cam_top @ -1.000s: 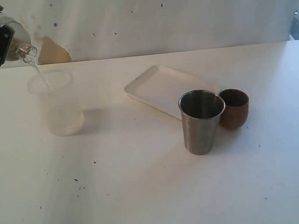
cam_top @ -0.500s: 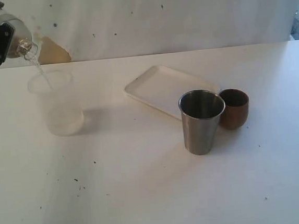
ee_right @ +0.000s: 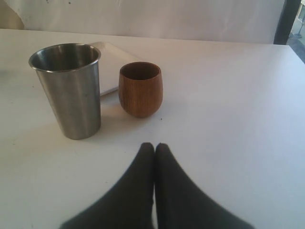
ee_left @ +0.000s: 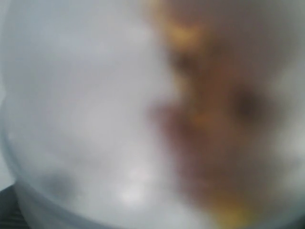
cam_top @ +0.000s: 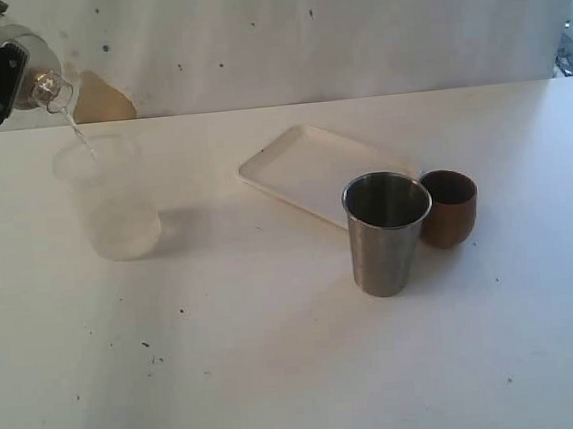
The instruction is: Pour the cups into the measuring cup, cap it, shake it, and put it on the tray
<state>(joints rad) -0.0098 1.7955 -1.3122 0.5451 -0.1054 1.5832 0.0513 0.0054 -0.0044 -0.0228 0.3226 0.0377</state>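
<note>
The steel tumbler (cam_top: 388, 232) stands upright right of centre, and the brown wooden cup (cam_top: 449, 206) stands just behind and to its right. Both also show in the right wrist view, the steel tumbler (ee_right: 69, 88) and the wooden cup (ee_right: 140, 89). My right gripper (ee_right: 155, 148) is shut and empty, above the table short of them. At the far left my left gripper (cam_top: 2, 81) holds a tilted clear bottle (cam_top: 36, 84). A thin stream runs from it into a frosted plastic cup (cam_top: 110, 197). The white tray (cam_top: 313, 169) lies behind the tumbler. No clear measuring cup with dotted marks shows.
The left wrist view is a close blur of whitish plastic and a brown patch. A white wall with a tan stain (cam_top: 106, 98) backs the table. Small dark specks dot the tabletop (cam_top: 281, 376) near the front.
The bottle's mouth has risen slightly and the stream into the frosted cup has thinned. The cups, the tray and the right gripper have not moved.
</note>
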